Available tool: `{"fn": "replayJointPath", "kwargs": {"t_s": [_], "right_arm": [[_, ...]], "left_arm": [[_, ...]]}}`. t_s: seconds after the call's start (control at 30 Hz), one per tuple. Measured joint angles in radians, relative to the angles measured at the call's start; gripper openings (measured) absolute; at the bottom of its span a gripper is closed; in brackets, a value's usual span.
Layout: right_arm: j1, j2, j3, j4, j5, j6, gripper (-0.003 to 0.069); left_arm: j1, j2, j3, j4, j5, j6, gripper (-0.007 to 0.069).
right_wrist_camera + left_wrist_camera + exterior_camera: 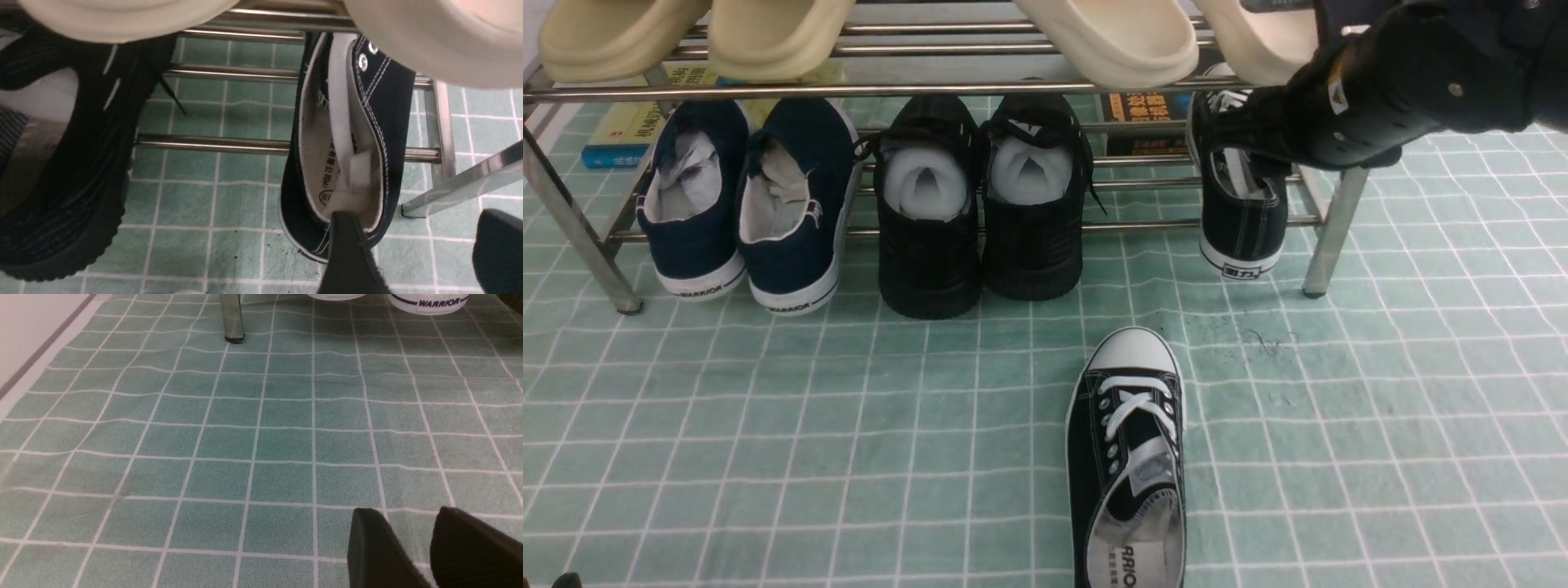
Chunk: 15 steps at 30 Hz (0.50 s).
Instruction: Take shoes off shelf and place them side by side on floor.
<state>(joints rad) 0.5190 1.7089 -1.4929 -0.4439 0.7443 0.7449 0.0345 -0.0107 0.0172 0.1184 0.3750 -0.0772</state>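
The left fingers [380, 547] are hovering spread apart low over the floor [261, 449], pinching nothing, well short of the left near leg of the shelf [980, 88]. On the shelf's upper tier, 2 pale yellow slippers [686, 33] are sitting at the left and 2 cream slippers [1111, 41] toward the right. On the lower tier, the navy pair [743, 212] is resting at the left and the all-black pair [980, 204] in the middle, heels facing near and hanging over the near bar. A yellow and blue book [621, 135] is lying on the floor behind the shelf's left end.

Right of centre, 1 black canvas sneaker [1127, 441] is lying on the floor, near and well apart from the shelf, its white toe cap pointing far. The other black canvas sneaker [1245, 220] is sitting at the right end of the lower tier, heel facing near, just beside the right near leg. The right arm [1380, 90] is reaching in from the right above it. The right fingers [351, 253] are standing wide apart and pinching nothing. 1 finger is sitting at the heel rim, and I cannot tell whether it is touching. The other is hanging to the shoe's right.
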Motion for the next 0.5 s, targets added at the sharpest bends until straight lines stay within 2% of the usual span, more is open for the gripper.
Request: {"fn": "replayJointPath", "kwargs": {"t_s": [0.2,0.3,0.43,0.5], "right_arm": [[0.0,0.05,0.0,-0.009,-0.001,0.031,0.0416],[0.0,0.08,0.0,-0.009,-0.01,0.09,0.0416],[0.0,0.112,0.0,-0.028,-0.035,0.199,0.0416],[0.0,0.13,0.0,-0.064,-0.053,0.299,0.0416]], "left_arm": [[0.0,0.0,0.0,0.0,0.0,0.0,0.0243],[0.0,0.0,0.0,0.0,0.0,0.0,0.0243],[0.0,0.0,0.0,0.0,0.0,0.0,0.0243],[0.0,0.0,0.0,0.0,0.0,0.0,0.0243]]}}
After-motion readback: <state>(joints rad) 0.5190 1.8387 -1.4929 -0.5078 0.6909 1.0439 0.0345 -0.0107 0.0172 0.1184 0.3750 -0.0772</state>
